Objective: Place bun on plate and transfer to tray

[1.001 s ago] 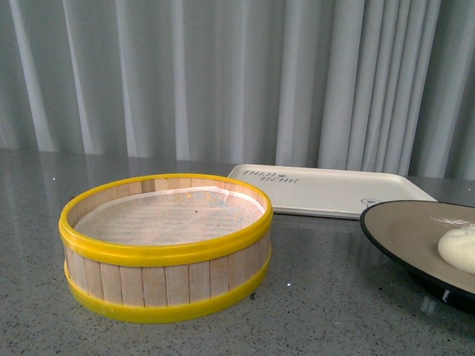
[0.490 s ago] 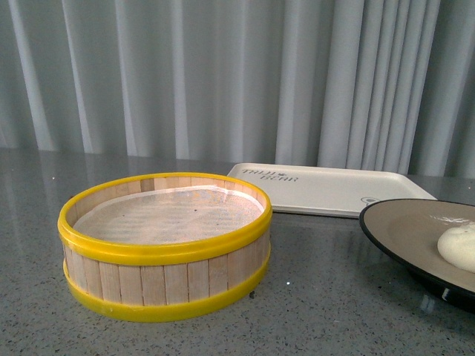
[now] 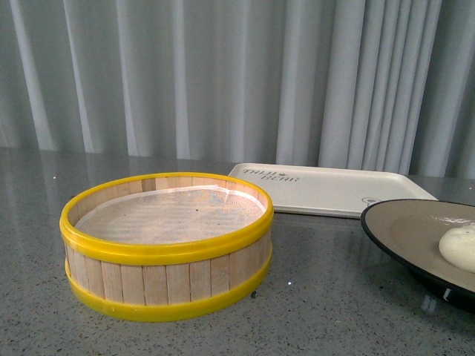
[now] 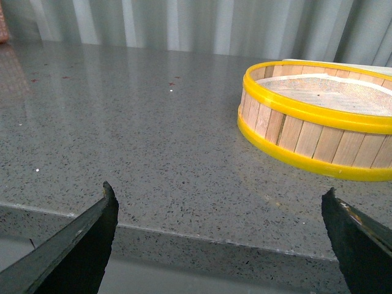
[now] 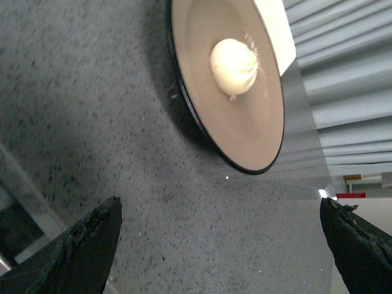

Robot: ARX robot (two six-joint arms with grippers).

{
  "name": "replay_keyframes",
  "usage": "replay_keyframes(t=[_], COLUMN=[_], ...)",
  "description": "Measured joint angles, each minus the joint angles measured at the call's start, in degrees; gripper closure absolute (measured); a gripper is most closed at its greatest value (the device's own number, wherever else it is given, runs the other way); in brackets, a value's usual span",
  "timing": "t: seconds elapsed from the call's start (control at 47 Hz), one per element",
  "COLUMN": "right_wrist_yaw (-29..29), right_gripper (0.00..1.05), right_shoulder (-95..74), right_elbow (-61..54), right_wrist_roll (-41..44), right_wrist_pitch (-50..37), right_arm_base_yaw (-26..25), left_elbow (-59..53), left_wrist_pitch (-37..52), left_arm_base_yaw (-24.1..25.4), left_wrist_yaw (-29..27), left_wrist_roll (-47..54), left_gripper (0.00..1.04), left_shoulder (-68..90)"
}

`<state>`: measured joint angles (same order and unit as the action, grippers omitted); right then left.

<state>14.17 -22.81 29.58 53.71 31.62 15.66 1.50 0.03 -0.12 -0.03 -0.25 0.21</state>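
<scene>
One bun (image 5: 233, 67) on plate (image 5: 248, 138), well apart from released right hand (image 5: 219, 205); left hand (image 4: 218, 191) released.

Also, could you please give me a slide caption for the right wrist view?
Open right gripper over the counter; bun sits on the plate, tray beyond it.

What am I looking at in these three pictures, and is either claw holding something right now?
A two-armed robot at a grey stone table. The front view comes from a camera on its body; the other two come from cameras on its wrists, so the dark wedges there are gripper fingers. The left gripper and right gripper are both open, holding nothing. On the table: a yellow-rimmed wooden steamer basket, a cream tray further back, and a black-rimmed plate with the bun on it.
</scene>
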Motion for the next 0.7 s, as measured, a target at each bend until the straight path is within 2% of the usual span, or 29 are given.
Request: replay_keyframes(t=[0.149,0.234,0.298,0.426,0.703], right_wrist_yaw=[-9.8,-17.4,-20.1,-22.2,-22.0], right_gripper=[0.08,0.08,0.08,0.08,0.08], right_shoulder=[-1.8,-6.5,-10.6,-18.3,-27.0], right_elbow=[1.2,1.3,1.4,1.5,1.8], right_wrist_roll=[10.1,16.7,20.2,25.3,26.8], right_wrist_pitch=[2.8,-2.6,-6.8,-12.0,-20.2], right_arm_base_yaw=[-10.1,-17.2,-20.4,-21.7,-17.9], left_elbow=[0.0,0.0,0.0,0.0,0.0], left_wrist_pitch=[0.0,0.0,0.0,0.0,0.0], left_arm_base_yaw=[0.0,0.0,0.0,0.0,0.0], left_wrist_yaw=[0.0,0.0,0.0,0.0,0.0], left_wrist_roll=[0.0,0.0,0.0,0.0,0.0], left_gripper=[0.07,0.07,0.07,0.07,0.07], left_shoulder=[0.0,0.0,0.0,0.0,0.0])
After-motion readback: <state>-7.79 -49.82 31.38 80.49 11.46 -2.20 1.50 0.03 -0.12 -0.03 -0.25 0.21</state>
